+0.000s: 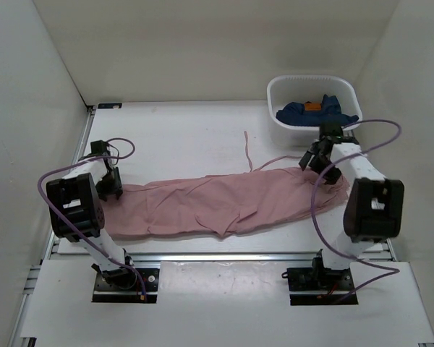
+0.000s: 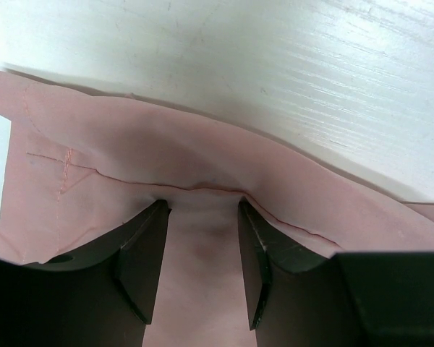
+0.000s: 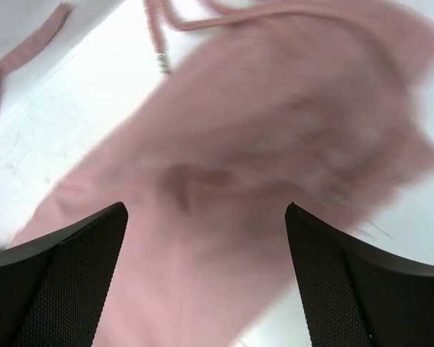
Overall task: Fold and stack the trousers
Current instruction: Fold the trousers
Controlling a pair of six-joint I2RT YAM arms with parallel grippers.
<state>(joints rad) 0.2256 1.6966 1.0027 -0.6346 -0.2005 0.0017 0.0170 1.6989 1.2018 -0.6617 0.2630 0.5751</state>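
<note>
The dusty-pink trousers (image 1: 224, 202) lie stretched out flat across the table from left to right. Their drawstrings (image 1: 247, 150) trail toward the back. My left gripper (image 1: 114, 189) is down on the left end of the cloth. In the left wrist view its fingers (image 2: 148, 253) stand partly apart, with pink fabric (image 2: 94, 166) and a seam humped between the tips of the gripper (image 2: 202, 206). My right gripper (image 1: 312, 160) hovers just over the right end. In the blurred right wrist view it (image 3: 206, 210) is wide open above the cloth (image 3: 275, 108), holding nothing, with a drawstring (image 3: 159, 36) beyond.
A white basket (image 1: 275, 90) stands at the back right, just behind the right gripper, holding dark blue garments (image 1: 318, 112) with an orange patch. White walls close in the table on the left, back and right. Purple cables loop off both arms.
</note>
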